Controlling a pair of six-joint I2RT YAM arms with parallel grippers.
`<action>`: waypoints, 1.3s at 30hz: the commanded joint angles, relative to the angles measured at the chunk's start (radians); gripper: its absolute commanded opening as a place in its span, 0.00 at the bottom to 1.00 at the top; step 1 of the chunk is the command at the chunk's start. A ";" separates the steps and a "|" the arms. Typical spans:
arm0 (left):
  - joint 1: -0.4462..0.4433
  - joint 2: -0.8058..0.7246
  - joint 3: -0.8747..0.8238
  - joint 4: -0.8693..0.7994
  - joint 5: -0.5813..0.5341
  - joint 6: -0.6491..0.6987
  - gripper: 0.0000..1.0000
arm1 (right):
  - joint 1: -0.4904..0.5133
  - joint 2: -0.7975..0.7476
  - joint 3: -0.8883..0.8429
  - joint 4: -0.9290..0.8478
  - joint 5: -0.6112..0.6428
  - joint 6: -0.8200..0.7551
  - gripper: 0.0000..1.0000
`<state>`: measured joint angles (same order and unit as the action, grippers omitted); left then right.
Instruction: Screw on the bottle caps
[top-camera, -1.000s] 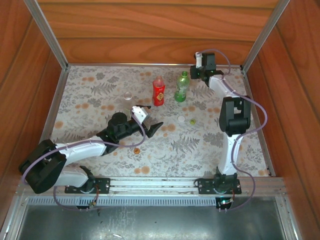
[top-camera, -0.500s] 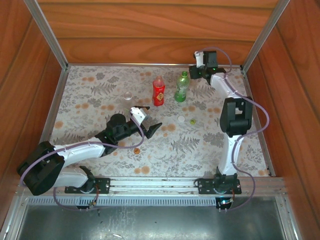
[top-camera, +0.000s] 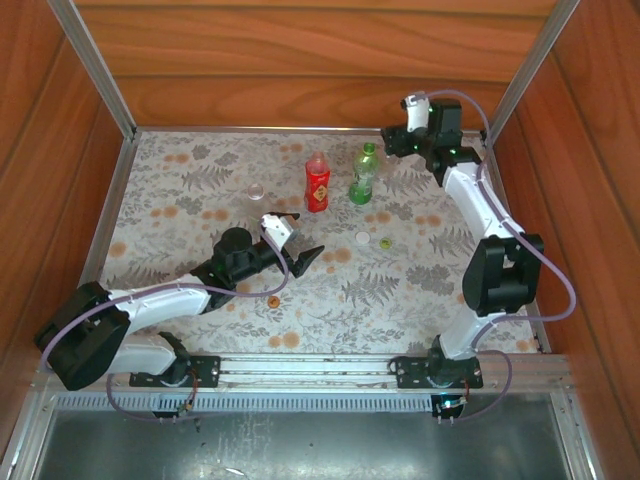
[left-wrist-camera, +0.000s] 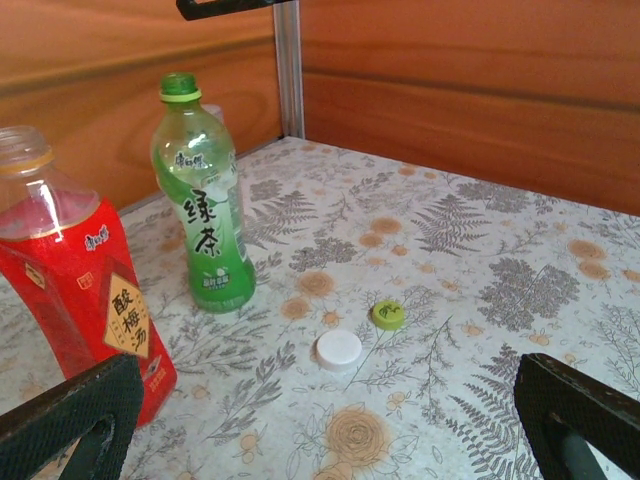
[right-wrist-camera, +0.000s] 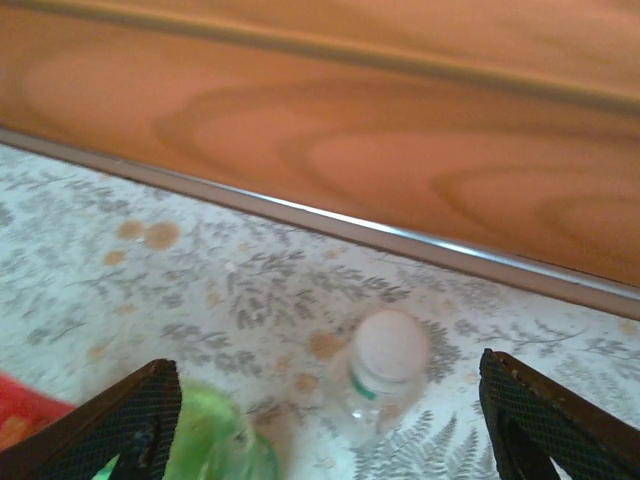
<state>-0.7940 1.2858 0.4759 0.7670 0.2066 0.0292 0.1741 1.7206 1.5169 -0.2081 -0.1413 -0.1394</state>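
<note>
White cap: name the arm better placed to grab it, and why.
Left. The left gripper, open, faces the white cap close ahead on the cloth; the right gripper hangs at the far right corner, past the green bottle.

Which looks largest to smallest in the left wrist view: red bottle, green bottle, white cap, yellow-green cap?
Largest first: red bottle, though it is nearest the camera; green bottle; white cap; yellow-green cap, only slightly smaller.
</note>
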 joint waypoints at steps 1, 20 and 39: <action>-0.006 0.020 0.016 0.016 0.015 0.005 1.00 | 0.035 -0.013 -0.032 0.006 -0.084 0.001 0.84; -0.007 0.026 0.012 0.016 0.010 0.012 1.00 | 0.067 0.128 0.055 -0.008 -0.119 -0.015 0.51; -0.007 0.048 0.023 0.017 0.010 0.017 1.00 | 0.111 -0.134 -0.164 0.061 -0.107 -0.005 0.27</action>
<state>-0.7944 1.3224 0.4774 0.7670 0.2134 0.0303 0.2687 1.6653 1.3865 -0.1886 -0.2436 -0.1474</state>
